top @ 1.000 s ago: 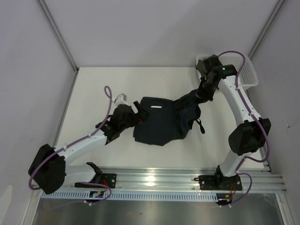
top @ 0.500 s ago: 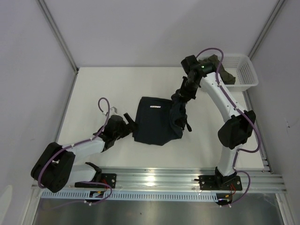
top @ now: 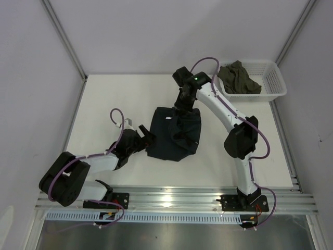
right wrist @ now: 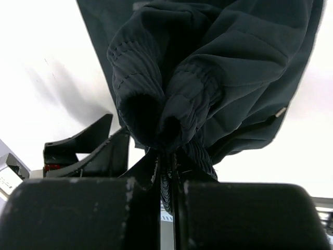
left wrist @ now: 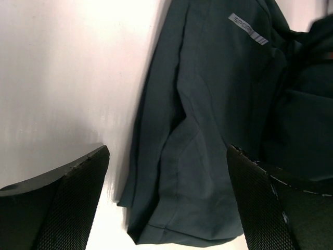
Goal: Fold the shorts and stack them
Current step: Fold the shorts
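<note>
shorts (top: 171, 143) half folded mid-table. right gripper (top: 183, 108) clamps bunched waistband (right wrist: 156, 99); left gripper (top: 144, 139) gapes at left edge. risk: bunch drops crooked, skewing fold.

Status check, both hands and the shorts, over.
Left hand open, empty, beside the shorts. Right hand shut on their gathered elastic edge, above the pile. Nothing in the way; basket with olive garment back right.

You can read one piece of text: a small pale grey rectangular label (left wrist: 248, 29) on the dark teal-navy soft fabric shorts (left wrist: 208, 130). In your left wrist view its letters begin "SPOR", followed by slanted stripes. The overhead view shows the label only as an unreadable pale dash.
</note>
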Robot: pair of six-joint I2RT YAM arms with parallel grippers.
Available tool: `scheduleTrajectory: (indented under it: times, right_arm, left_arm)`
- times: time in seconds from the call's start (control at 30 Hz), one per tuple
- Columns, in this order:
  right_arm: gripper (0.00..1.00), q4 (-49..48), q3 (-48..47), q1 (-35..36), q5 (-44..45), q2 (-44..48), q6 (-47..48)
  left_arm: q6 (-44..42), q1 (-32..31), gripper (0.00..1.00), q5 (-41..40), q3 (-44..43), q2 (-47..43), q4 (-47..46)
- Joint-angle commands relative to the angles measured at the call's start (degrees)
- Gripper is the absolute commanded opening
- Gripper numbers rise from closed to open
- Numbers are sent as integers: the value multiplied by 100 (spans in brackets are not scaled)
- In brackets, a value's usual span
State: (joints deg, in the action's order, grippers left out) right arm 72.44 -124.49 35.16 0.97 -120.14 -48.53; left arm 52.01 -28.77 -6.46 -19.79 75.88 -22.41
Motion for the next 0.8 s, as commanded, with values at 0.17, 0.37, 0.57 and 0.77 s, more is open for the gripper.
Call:
scheduleTrajectory:
  times: [0.17, 0.37, 0.57, 0.77]
  right_arm:
    - [0, -186, -726, 386, 35, -642, -376]
    - [0, -828, -455, 457, -238, -809, -639]
    - [1, -1241, -366, 457, -238, -985, -807]
    - [22, -1847, -296, 466, -545, -1091, -587]
  left_arm:
    - [-6, 39, 97, 356, 450, 42, 44]
    - [81, 39, 96, 532, 748, -20, -342]
    - [160, 30, 96, 488, 1056, -538, -448]
    - [204, 39, 94, 374, 1486, -1513, -212]
